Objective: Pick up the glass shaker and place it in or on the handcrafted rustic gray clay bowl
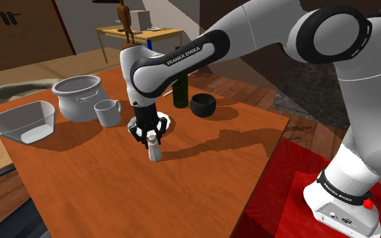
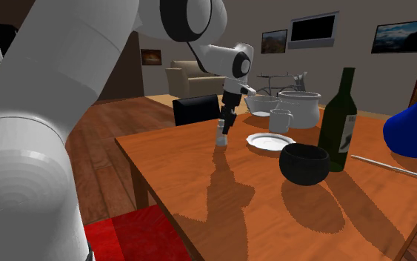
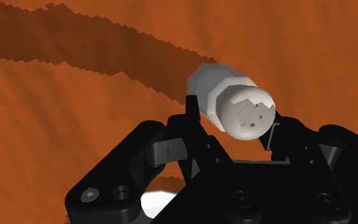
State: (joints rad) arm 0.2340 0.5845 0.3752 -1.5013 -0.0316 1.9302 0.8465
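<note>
Over table (image 1: 209, 177), claw (image 1: 152, 139) vertical (clasping shaker (image 3: 242, 109)).

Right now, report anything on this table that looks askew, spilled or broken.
Nothing stands out. The shaker is upright in the clasp of the hand, and the dark bowl, bottle, mug and pot all stand upright on the table, with nothing spilled.

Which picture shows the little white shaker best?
The wrist view: the small white shaker looks big there, and its top holes show. The shoulder view shows it tiny, upright under the black hand. The second exterior view shows it small and far off.
</note>
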